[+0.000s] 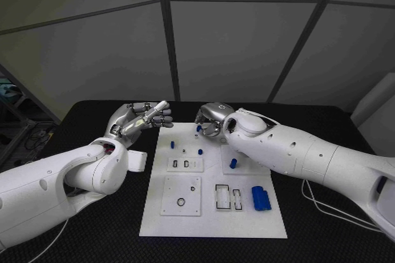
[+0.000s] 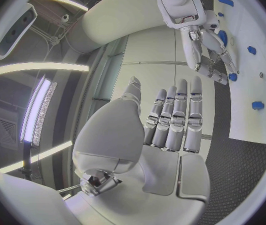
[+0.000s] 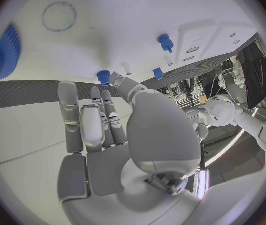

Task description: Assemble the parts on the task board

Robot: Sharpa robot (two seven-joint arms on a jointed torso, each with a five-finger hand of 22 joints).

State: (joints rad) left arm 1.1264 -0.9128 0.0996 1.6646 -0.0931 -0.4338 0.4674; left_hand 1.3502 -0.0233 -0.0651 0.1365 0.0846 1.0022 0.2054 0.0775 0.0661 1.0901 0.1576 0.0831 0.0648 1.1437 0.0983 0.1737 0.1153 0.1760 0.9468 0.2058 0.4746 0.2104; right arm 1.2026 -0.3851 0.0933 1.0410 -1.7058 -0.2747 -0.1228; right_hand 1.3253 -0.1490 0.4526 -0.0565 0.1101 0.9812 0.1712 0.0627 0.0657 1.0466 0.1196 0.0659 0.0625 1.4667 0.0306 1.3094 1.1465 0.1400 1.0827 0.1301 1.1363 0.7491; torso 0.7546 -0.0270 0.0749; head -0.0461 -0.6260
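The left robot hand (image 1: 141, 119) is flat with fingers straight out, holding nothing, at 11 o'clock off the white task board (image 1: 214, 217). The right robot hand (image 1: 212, 119) is part open beside a small blue part (image 3: 103, 75) at the board's 12 o'clock edge. The board lies on the black worktop (image 1: 329, 229).

no readable text, labels or numbers
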